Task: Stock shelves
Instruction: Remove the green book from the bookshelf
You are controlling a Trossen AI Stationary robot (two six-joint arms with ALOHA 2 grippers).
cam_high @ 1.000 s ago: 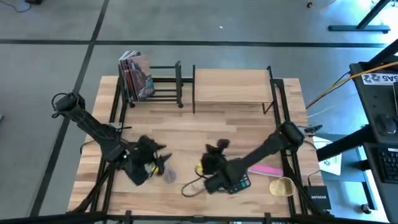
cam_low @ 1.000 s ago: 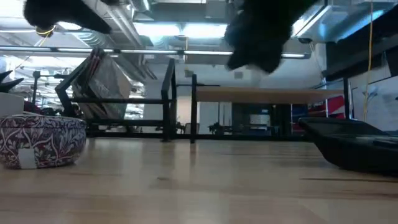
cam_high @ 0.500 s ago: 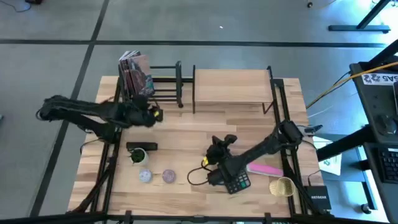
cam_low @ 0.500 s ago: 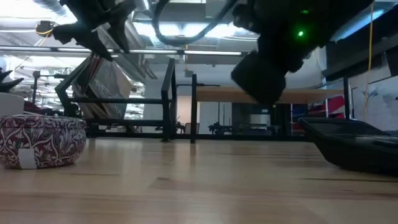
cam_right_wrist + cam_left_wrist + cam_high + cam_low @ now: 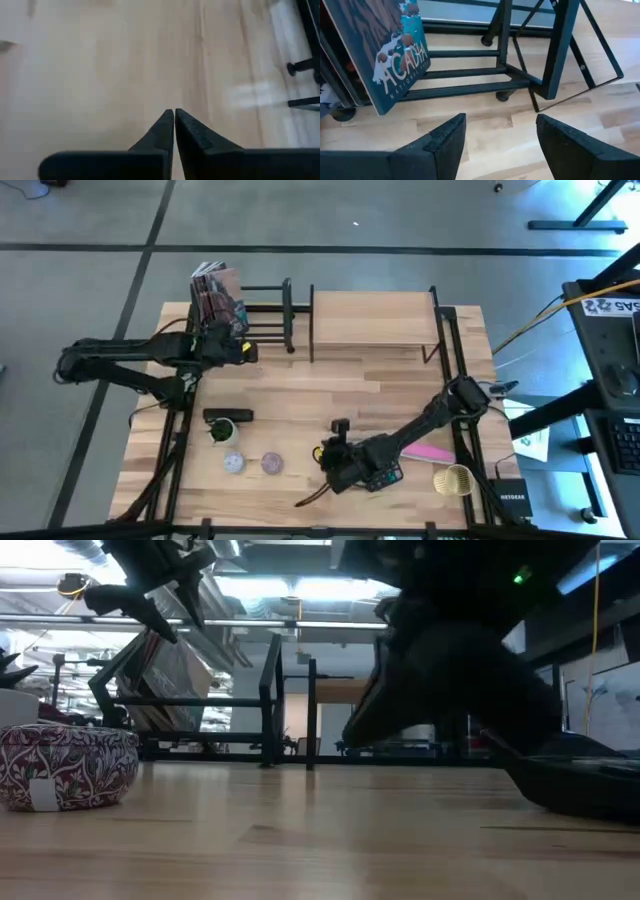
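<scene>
We'd pinch the stiff, light Acadia book (image 5: pixel 395 55) in the black book rack (image 5: pixel 262 315), upper left, by its top edge; left gripper (image 5: pixel 497 132) spread empty, right gripper (image 5: pixel 174 116) pressed together.

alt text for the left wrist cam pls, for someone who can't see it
The left gripper, fingers open and empty, hovers over the wooden tabletop just in front of the black metal-bar book rack. A book with "ACADIA" on its cover leans in the rack, and beside the rack stand thin black uprights of the board shelf.
</scene>
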